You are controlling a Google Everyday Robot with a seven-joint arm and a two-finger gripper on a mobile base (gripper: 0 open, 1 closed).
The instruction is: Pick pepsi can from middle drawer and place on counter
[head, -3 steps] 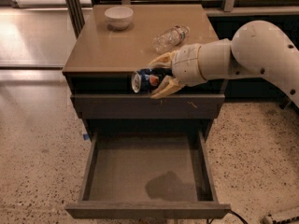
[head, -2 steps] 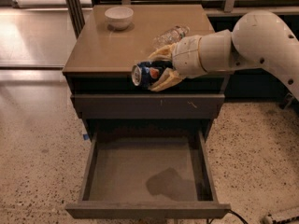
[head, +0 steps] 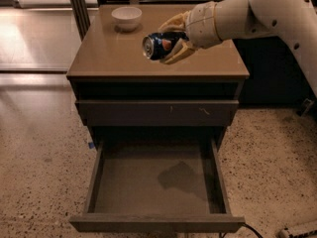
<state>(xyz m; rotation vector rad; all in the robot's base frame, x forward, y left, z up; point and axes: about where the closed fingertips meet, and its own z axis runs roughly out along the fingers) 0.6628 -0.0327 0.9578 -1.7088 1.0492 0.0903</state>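
Tool (head: 171, 42) clenched on pepsi can (head: 159, 45), held sideways above counter (head: 109, 58), middle drawer (head: 156, 182) open below

The gripper (head: 166, 44), clamped on the can (head: 156, 45), hangs over the worktop's (head: 109, 58) middle. A bowl (head: 127, 18) stands near the back left corner; the strip along the front and left edges lies open.

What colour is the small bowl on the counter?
White bowl, camera view; pincer holds blue pepsi can above tan counter.
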